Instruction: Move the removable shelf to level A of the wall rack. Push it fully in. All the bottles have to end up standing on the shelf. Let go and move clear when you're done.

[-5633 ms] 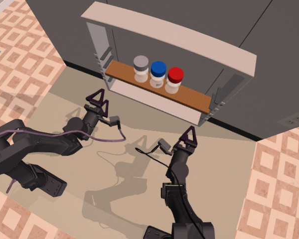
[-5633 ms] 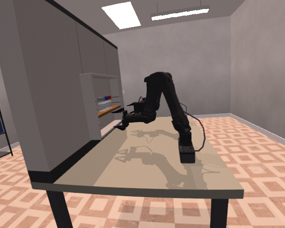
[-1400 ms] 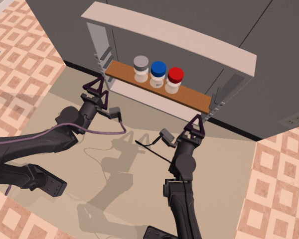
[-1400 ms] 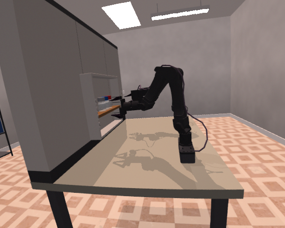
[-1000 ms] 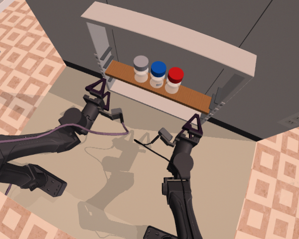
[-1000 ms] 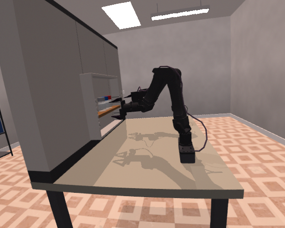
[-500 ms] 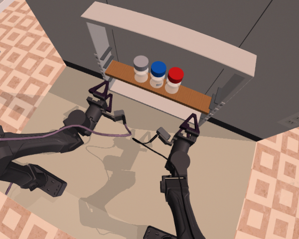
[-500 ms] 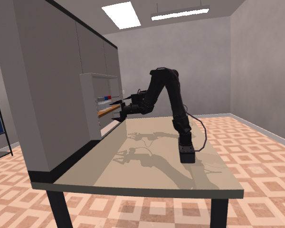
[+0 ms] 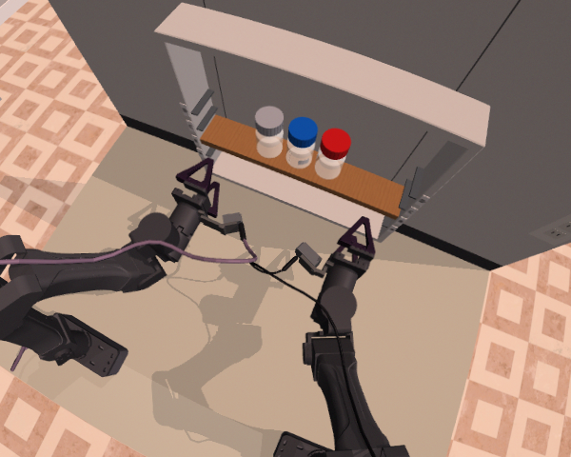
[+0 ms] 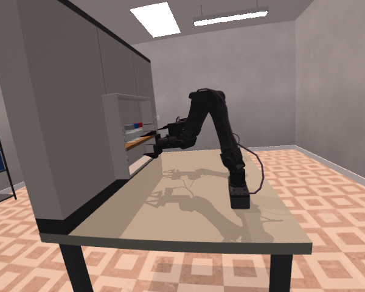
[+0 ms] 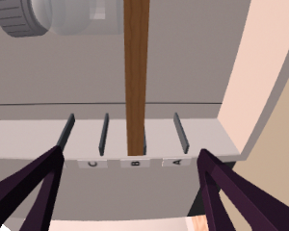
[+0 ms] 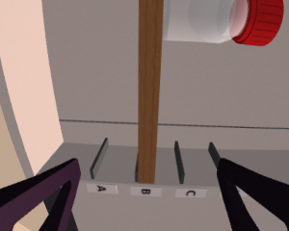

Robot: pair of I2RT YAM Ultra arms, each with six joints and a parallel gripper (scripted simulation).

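Over on the left, the left gripper [image 9: 213, 172] [image 10: 142, 145] [image 11: 131, 154] is wide open, holding nothing. It faces the rack [image 9: 324, 53] [image 10: 110, 132] [image 11: 260, 63] [image 12: 24, 72], just in front of the wooden shelf [image 9: 374, 191] [image 10: 139, 143] [image 11: 136, 82] [image 12: 149, 87]. From its wrist camera, the board's edge runs through the gap between the two fingers, touching neither, its end lined up with label B [image 11: 135, 164] [image 12: 145, 192]. Label A [image 11: 176, 162] [image 12: 102, 188] is the next one down, so the board is one level above its goal.

Moving right along the board, here's the bottle with the grey cap [image 9: 268, 123] [image 10: 129, 132] [image 11: 63, 14], upright, then the blue-capped bottle [image 9: 302, 137] [image 10: 137, 126] in the middle, then the red-capped bottle [image 9: 334, 148] [image 10: 140, 125] [image 12: 222, 21], all three standing on the wood.

And on the right, the right gripper [image 9: 362, 228] [image 10: 160, 129] [image 12: 148, 166] is spread wide too, nothing in its grip, in front of the board near its right end. Its camera shows the board's edge between the fingers as well, apart from both, again at B.
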